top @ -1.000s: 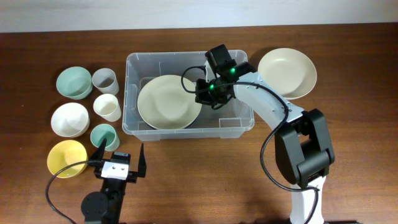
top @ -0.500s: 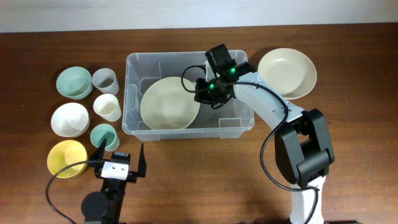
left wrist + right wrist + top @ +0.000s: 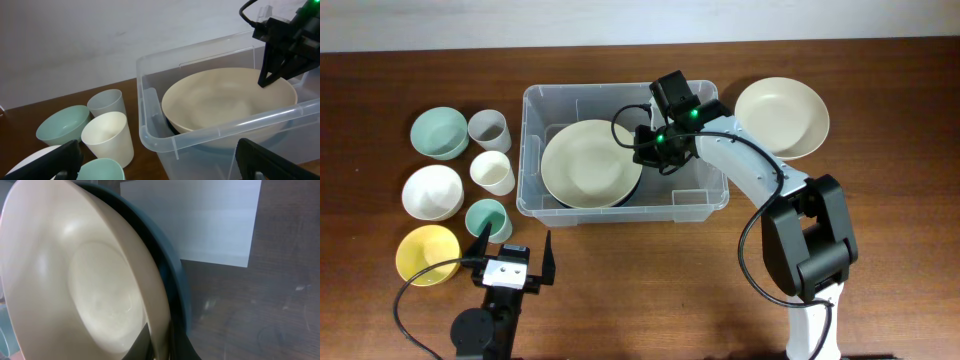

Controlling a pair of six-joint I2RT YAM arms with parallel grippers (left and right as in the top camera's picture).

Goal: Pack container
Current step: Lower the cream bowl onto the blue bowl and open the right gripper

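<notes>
the large clear rectangular plastic container point(image 3: 580, 90) stands at the middle of the wooden table point(image 3: 640, 290), and the right gripper point(image 3: 642, 148) reaches down into it. the right jaws are clenched on the rim of a round cream plate point(image 3: 588, 163), which extends away from the fingertips toward the container's far short wall. a dark round plate point(image 3: 170, 265) lies directly beneath it on the container floor, with the white label point(image 3: 200, 220) beyond.

judged step: seating the cream plate on the dark one. lower the held edge until both rims nest. keep the plate centred between the long walls. release only once it rests, then lift straight up, clear of the wall behind the jaws.

the left gripper point(image 3: 516, 243) hangs outside the container, jaws fully released, with a teal plastic cup point(image 3: 487, 218) just beside one finger. a second cream plate point(image 3: 781, 117) lies on the table behind the right jaws.
</notes>
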